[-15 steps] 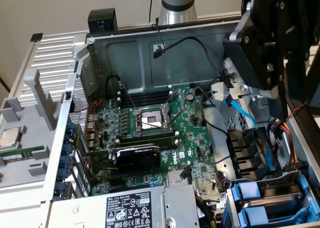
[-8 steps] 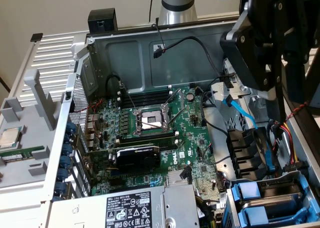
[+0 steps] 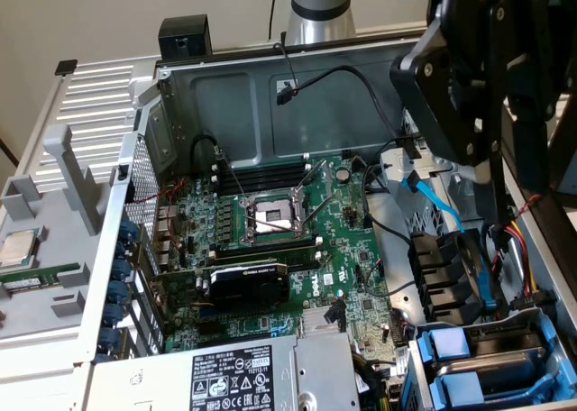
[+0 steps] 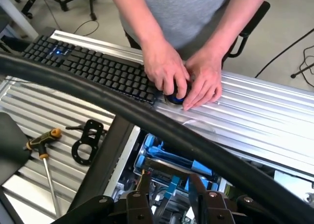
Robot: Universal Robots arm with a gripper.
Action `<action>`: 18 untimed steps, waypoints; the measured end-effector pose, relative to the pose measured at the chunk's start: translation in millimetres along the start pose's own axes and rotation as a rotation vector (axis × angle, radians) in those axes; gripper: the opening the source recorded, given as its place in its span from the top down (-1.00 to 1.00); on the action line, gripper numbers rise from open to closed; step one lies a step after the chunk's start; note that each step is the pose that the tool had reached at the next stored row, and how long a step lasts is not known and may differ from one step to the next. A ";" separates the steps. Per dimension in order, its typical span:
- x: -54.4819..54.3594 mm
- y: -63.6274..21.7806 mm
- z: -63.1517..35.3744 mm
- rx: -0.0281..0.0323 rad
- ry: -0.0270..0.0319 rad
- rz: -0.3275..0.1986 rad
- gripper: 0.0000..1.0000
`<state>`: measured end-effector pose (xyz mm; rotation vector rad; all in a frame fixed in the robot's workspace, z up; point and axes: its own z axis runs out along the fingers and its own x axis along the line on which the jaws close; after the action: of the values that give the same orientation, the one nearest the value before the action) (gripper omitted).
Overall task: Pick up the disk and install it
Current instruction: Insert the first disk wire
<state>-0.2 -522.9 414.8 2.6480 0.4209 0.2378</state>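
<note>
The open computer case (image 3: 225, 95) lies flat, and at its corner in the exterior view's lower right is a drive cage. There a flat grey disk (image 3: 494, 368) rests between blue plastic carrier pieces (image 3: 448, 348). My black gripper (image 3: 505, 159) hangs high above that side of the case, well clear of the disk. In the wrist view the gripper (image 4: 169, 189) has its two fingers (image 4: 143, 183) apart, with nothing gripped between them. The blue carriers (image 4: 164, 157) of the cage show far below.
The case holds a motherboard with an open CPU socket (image 3: 270, 214), a graphics card (image 3: 248, 280), a power supply (image 3: 252, 375) and a blue cable (image 3: 435, 195). A CPU chip (image 3: 20, 247) lies outside it. A person's hands (image 4: 181, 76), a keyboard (image 4: 93, 69), a screwdriver (image 4: 41, 145) and a thick black cable (image 4: 147, 121) show.
</note>
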 end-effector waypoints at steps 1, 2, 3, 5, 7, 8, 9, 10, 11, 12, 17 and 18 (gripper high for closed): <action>0.0 0.0 0.1 -0.0010 -0.0066 0.013 0.14; 0.0 0.0 0.0 -0.0021 -0.0129 0.026 0.14; 0.0 0.0 0.0 -0.0032 -0.0190 0.038 0.14; 0.0 0.0 0.0 -0.0051 -0.0312 0.062 0.14; 0.0 0.0 0.0 -0.0067 -0.0410 0.084 0.14; 0.0 0.0 0.0 -0.0077 -0.0453 0.095 0.14; 0.0 0.0 0.0 -0.0088 -0.0495 0.106 0.14; 0.0 0.0 0.0 -0.0101 -0.0539 0.117 0.14; 0.0 0.0 0.0 -0.0113 -0.0584 0.128 0.14; 0.0 0.0 0.0 -0.0124 -0.0628 0.139 0.14; 0.1 0.0 -0.1 -0.0188 -0.0879 0.195 0.14; 0.0 0.0 0.0 -0.0201 -0.0931 0.207 0.14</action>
<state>-0.1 -522.9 414.9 2.6702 0.1134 0.1804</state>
